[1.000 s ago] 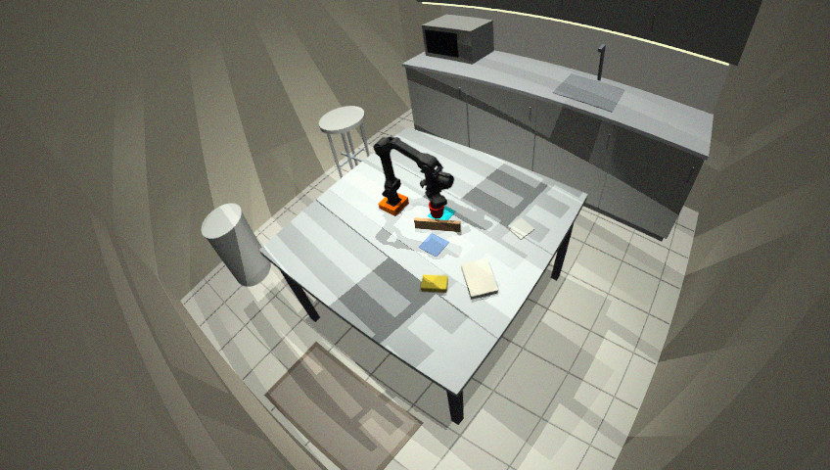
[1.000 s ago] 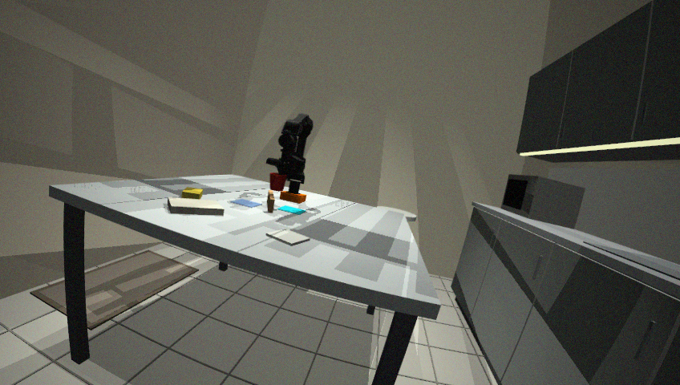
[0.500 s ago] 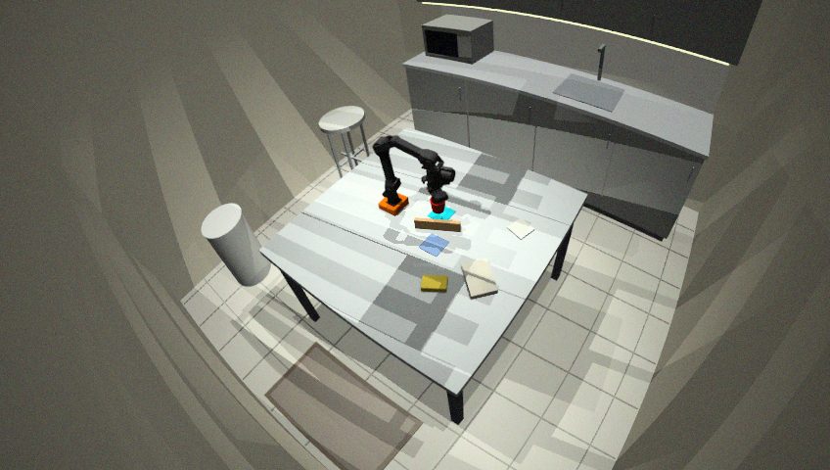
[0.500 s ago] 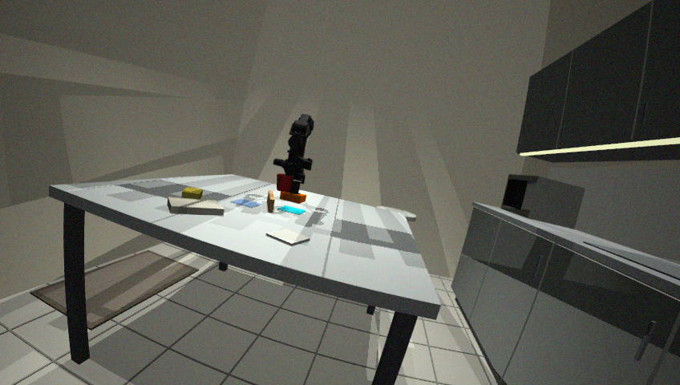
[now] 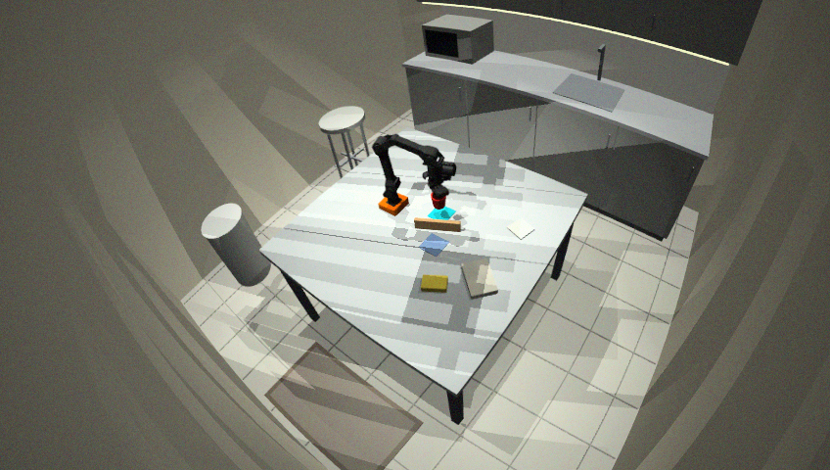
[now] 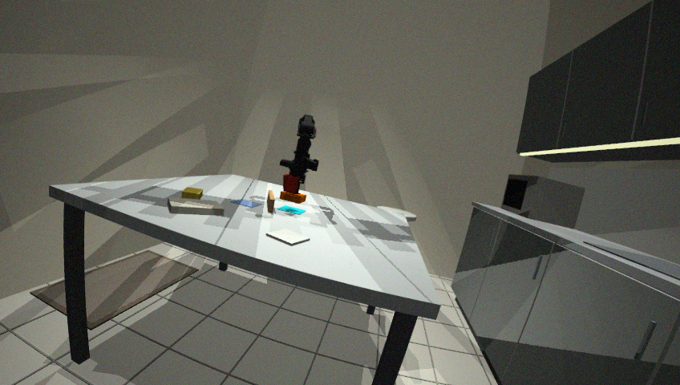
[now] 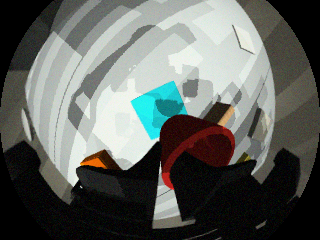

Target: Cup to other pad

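The claw (image 5: 438, 193) (image 6: 294, 173) (image 7: 163, 144) is nearly closed, and the red cup (image 5: 438, 201) (image 6: 290, 183) (image 7: 195, 147) is pinched in it, held up off the table (image 5: 355, 232) (image 6: 333, 248) (image 7: 110, 65)! Just below it, centre frame from the top, lies the cyan pad (image 5: 440, 213) (image 6: 291, 209) (image 7: 150, 112); lower still, the wooden bar (image 5: 437, 224) (image 6: 271, 201) (image 7: 226, 115), then the blue pad (image 5: 434, 244) (image 6: 246, 203). Marbles can't be made out.
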`<state>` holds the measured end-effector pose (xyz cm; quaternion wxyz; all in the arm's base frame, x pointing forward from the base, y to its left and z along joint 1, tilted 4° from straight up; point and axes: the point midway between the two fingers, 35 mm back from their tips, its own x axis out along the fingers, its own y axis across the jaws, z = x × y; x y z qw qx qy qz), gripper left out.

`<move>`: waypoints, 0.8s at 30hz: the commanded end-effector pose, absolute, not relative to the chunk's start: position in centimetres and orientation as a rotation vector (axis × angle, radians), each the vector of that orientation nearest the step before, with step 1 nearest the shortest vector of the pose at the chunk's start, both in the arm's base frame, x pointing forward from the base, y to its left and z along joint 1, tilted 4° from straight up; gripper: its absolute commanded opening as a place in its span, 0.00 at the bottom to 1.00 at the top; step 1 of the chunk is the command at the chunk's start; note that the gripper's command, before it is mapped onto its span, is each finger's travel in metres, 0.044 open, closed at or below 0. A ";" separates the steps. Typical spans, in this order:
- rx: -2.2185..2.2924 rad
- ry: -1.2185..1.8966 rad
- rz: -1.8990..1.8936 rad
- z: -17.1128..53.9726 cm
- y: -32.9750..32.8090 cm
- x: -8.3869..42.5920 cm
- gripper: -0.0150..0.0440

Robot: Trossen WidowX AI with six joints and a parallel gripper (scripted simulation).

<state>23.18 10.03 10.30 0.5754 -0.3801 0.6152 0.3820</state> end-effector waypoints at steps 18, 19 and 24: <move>-0.883 1.436 0.898 10.2 12.2 21.6 0.25; -0.883 1.436 0.898 10.0 12.2 21.6 0.25; -0.883 1.436 0.898 9.5 12.2 21.6 0.25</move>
